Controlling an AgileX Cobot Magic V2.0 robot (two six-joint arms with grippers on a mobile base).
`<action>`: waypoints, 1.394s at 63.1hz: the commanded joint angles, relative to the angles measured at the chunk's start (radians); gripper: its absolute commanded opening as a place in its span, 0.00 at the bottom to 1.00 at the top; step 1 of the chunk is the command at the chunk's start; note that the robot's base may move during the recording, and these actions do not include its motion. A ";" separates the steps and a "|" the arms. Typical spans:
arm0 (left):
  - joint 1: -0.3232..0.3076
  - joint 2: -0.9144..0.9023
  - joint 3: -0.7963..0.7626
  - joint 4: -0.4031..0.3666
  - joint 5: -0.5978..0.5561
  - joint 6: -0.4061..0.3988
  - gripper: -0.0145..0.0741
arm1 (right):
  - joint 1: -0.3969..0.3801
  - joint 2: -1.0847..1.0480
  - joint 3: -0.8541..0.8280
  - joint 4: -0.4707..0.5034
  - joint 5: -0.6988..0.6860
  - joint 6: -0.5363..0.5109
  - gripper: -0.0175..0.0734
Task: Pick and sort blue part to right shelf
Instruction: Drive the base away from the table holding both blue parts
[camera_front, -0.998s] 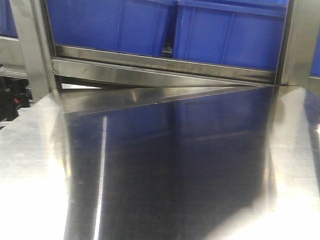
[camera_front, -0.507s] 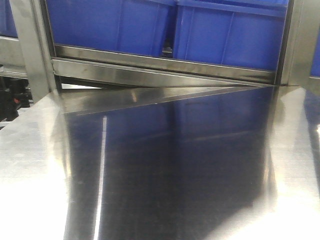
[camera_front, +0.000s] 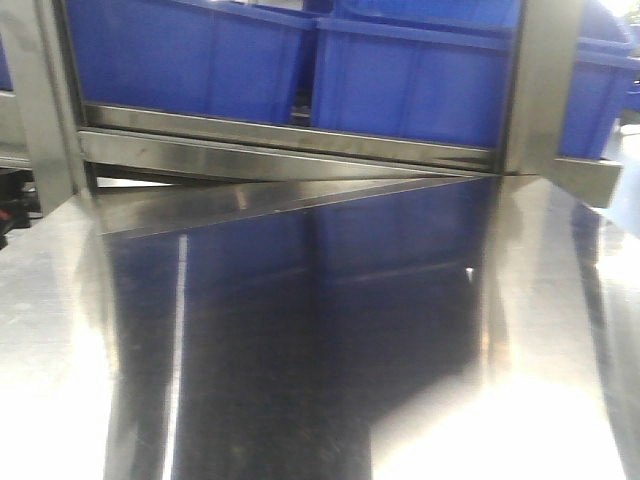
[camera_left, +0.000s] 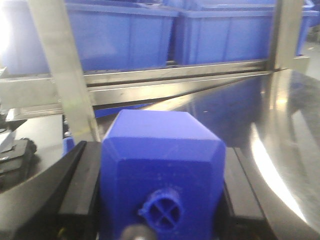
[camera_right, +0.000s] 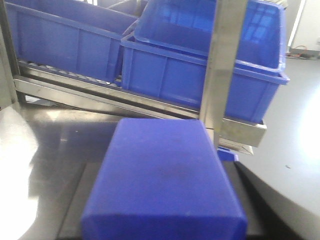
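Note:
In the left wrist view a blue part (camera_left: 162, 165), a chunky block with bevelled corners and a round cross-marked stud, sits between the black fingers (camera_left: 80, 190) of my left gripper (camera_left: 162, 170), which is shut on it. In the right wrist view my right gripper (camera_right: 165, 190) is shut on a second blue part (camera_right: 165, 175), a flat rectangular block. The right shelf stands just ahead, with its brushed metal front rail (camera_front: 280, 160) (camera_left: 175, 85) (camera_right: 100, 92) and large blue tote bins (camera_front: 180, 60) (camera_right: 200, 65). Neither gripper shows in the front view.
The shiny steel tabletop (camera_front: 330, 330) stretches from me to the shelf rail. A steel upright post (camera_front: 540, 85) (camera_right: 225, 65) rises in front of the bins, close ahead of the right gripper's block. Another upright (camera_left: 65, 75) stands at the left. Dark equipment (camera_front: 10, 205) sits beyond the left edge.
The front view has shifted: the shelf, bins and left upright slid left in the frame. More of the bin beyond the right steel post has come into view at the right.

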 joint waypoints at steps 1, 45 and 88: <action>-0.004 -0.004 -0.029 0.000 -0.093 -0.006 0.51 | -0.001 0.015 -0.026 -0.016 -0.102 -0.010 0.48; -0.004 -0.004 -0.029 -0.004 -0.093 -0.006 0.51 | -0.001 0.018 -0.027 -0.016 -0.103 -0.010 0.48; -0.004 -0.004 -0.029 -0.004 -0.093 -0.006 0.51 | -0.001 0.018 -0.027 -0.016 -0.103 -0.010 0.48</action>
